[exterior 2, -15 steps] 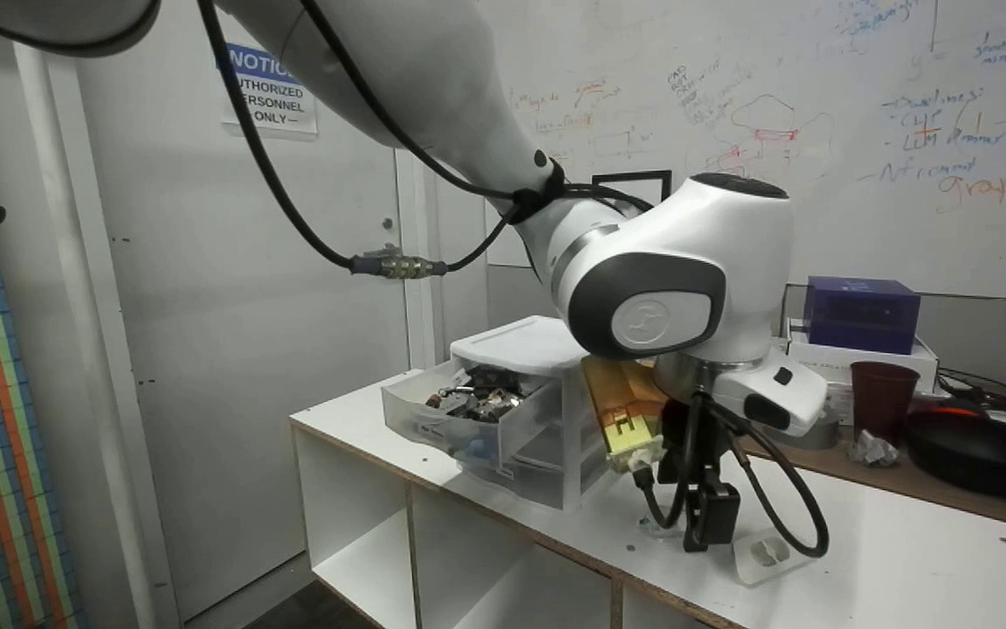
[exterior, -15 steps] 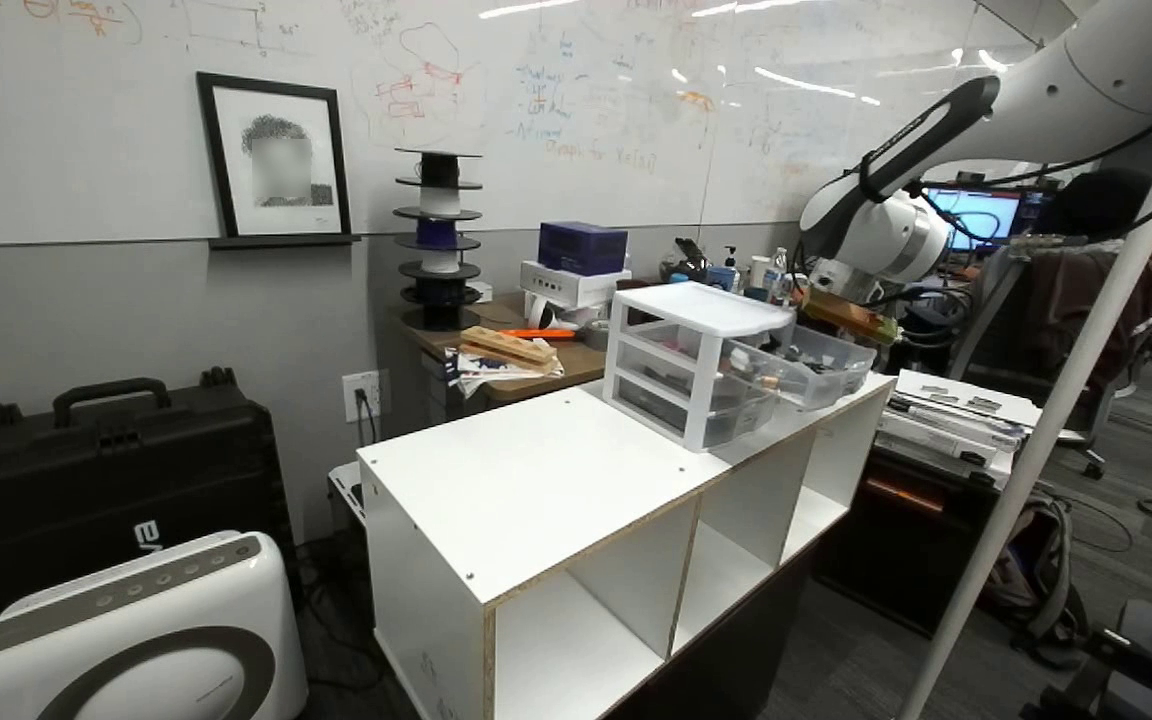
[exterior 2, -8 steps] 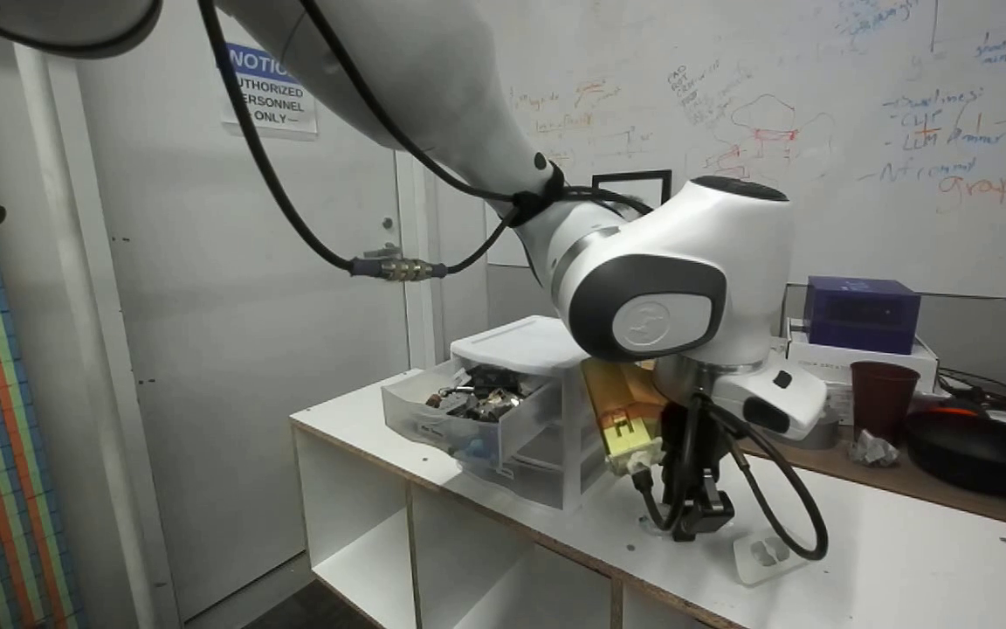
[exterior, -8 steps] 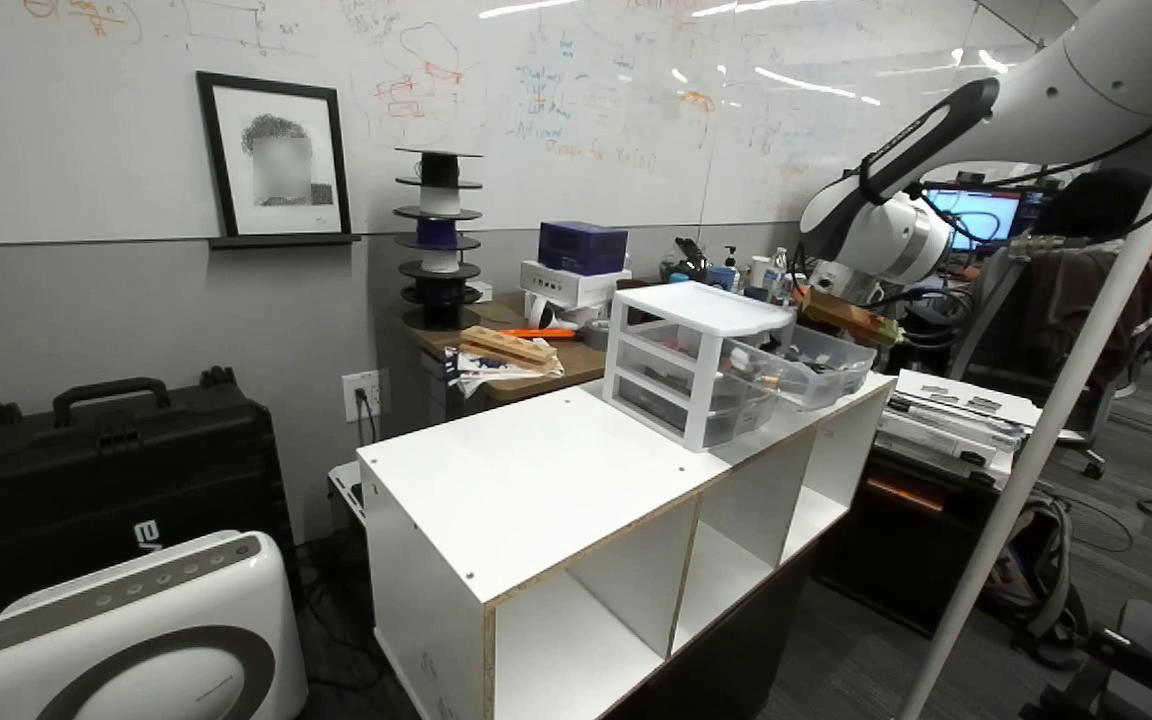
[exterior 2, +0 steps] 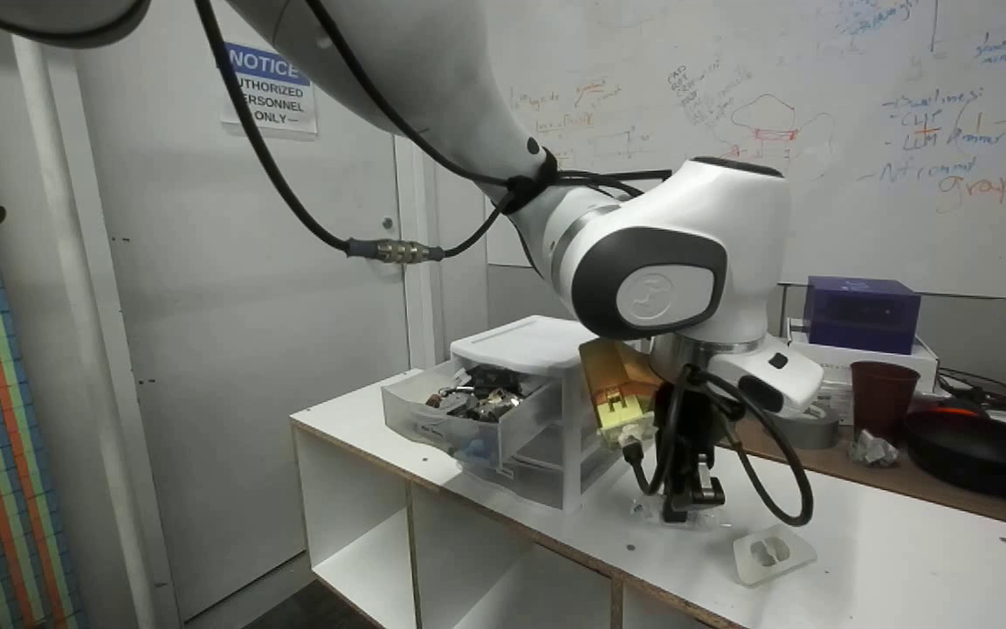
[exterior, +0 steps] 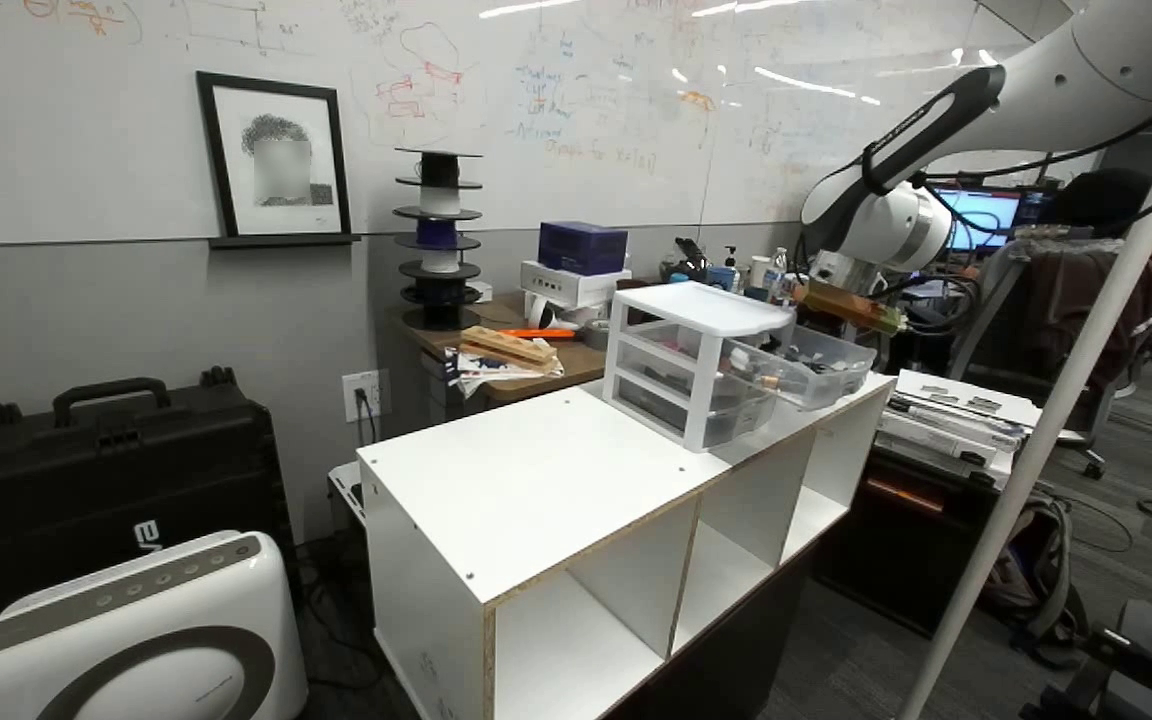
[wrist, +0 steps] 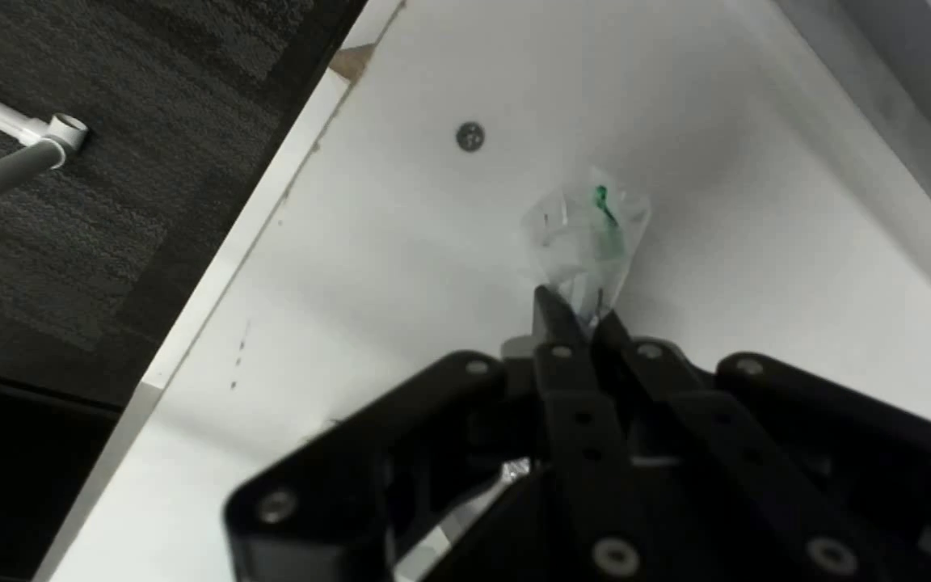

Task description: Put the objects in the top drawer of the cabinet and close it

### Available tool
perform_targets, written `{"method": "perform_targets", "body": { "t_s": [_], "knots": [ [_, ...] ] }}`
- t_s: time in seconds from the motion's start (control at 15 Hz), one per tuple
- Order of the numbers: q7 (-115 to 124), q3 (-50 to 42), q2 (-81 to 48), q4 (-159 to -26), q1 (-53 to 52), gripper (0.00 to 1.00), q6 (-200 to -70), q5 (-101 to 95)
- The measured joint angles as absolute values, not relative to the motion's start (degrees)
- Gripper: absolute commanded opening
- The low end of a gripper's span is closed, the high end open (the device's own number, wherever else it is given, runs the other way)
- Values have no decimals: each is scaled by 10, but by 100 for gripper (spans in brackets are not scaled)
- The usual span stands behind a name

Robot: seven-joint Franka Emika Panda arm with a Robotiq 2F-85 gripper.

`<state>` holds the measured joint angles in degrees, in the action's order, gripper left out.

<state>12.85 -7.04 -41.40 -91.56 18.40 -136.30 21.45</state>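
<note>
A small clear plastic bag (wrist: pixel 570 234) with a bit of green inside is pinched between the fingertips of my gripper (wrist: pixel 585 317), shut on it. In an exterior view the gripper (exterior 2: pixel 685 511) is low over the white surface beside the cabinet (exterior 2: pixel 520 339), the crinkled bag (exterior 2: pixel 647 507) around its tips. Whether the bag touches the surface I cannot tell. The top drawer (exterior 2: pixel 442 430) is pulled out, with several dark and metallic parts (exterior 2: pixel 478 395) in it. A pale piece with two hollows (exterior 2: pixel 774 556) lies near the gripper. In the view showing the cabinet's side (exterior: pixel 701 305), the fingers are hidden.
The cabinet stands on a white open-cubby shelf unit (exterior: pixel 516 480), whose front edge drops to the floor. On the desk behind are a dark red cup (exterior 2: pixel 883 402), a black pan (exterior 2: pixel 983 454) and a purple box (exterior 2: pixel 861 316). Cables loop beside the gripper.
The gripper has gone from open to shut on the plastic bag. The arm dipped slightly, then rose a little with the bag at its fingertips. The drawer has not moved.
</note>
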Motion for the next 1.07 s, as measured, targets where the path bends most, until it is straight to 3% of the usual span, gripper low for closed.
{"method": "perform_targets", "body": {
  "t_s": [0.53, 1.07],
  "knots": [
    [213, -118, -320, -942, 141, 6, -1320, 154],
    [203, -121, -130, -1075, 100, 4, -1321, 74]
  ]
}}
